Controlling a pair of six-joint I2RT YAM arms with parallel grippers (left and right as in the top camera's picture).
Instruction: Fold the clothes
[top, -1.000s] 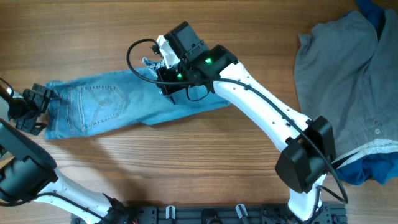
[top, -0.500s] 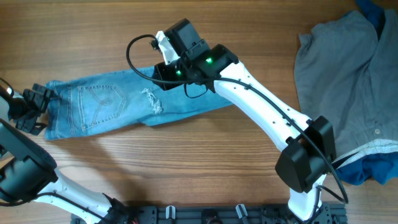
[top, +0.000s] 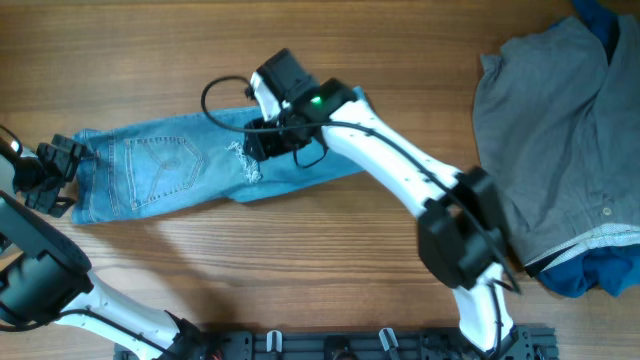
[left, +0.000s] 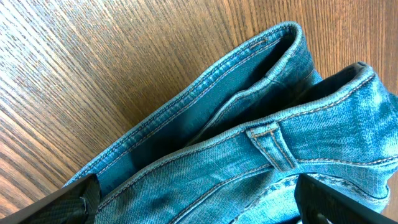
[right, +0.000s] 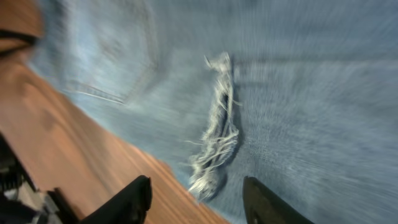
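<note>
Denim jeans (top: 170, 170) lie flat; left gripper (left: 196, 186) gapes wide at the waistband (left: 249, 134), right gripper (right: 196, 193) apparently open over a frayed rip (right: 217, 143)

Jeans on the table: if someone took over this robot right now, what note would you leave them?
Left gripper: jaws open, the waistband between them. Right gripper: jaws open, empty, above the frayed rip. Jeans lie flat, apparently folded once, the rip near the back pocket. Left to do: fold them smaller; the grey shirt at right is unfolded.
</note>
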